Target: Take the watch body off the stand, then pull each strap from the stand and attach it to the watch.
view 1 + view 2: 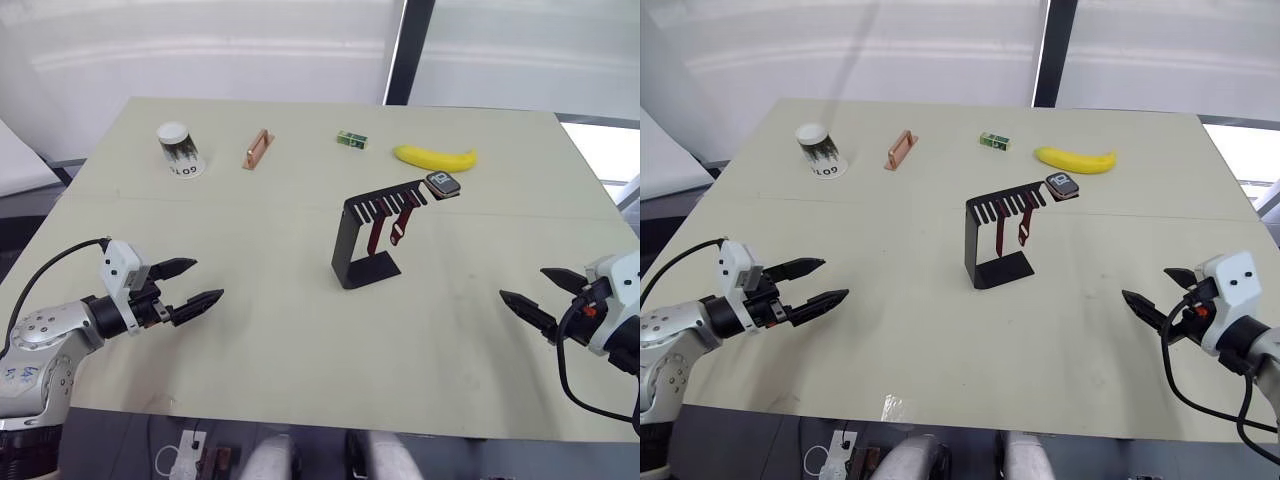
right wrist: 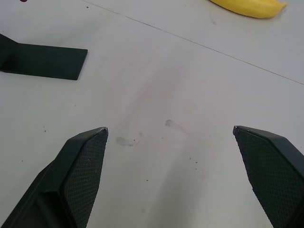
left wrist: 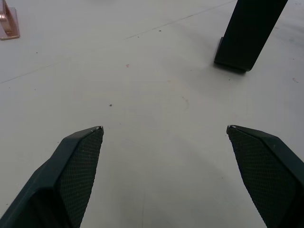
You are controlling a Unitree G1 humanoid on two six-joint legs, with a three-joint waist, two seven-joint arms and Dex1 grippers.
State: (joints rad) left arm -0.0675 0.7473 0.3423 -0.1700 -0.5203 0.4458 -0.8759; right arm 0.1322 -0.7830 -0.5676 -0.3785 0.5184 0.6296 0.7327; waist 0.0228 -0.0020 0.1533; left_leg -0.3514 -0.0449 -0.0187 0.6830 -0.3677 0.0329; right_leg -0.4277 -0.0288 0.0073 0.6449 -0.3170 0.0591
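Left gripper and right gripper both spread wide, empty, raised well over near table. Mid-table: black stand upright, two red straps hanging from comb, watch body at arm tip. Beyond: banana, cup, copper bar, small green box.

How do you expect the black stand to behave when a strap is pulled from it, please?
The stand looks like thin bent sheet metal, so probably stiff but light. It is tall over a small flat foot, so a sideways tug on the straps may well tip or slide it on the smooth table. The watch body perched at the arm's tip could shake loose.
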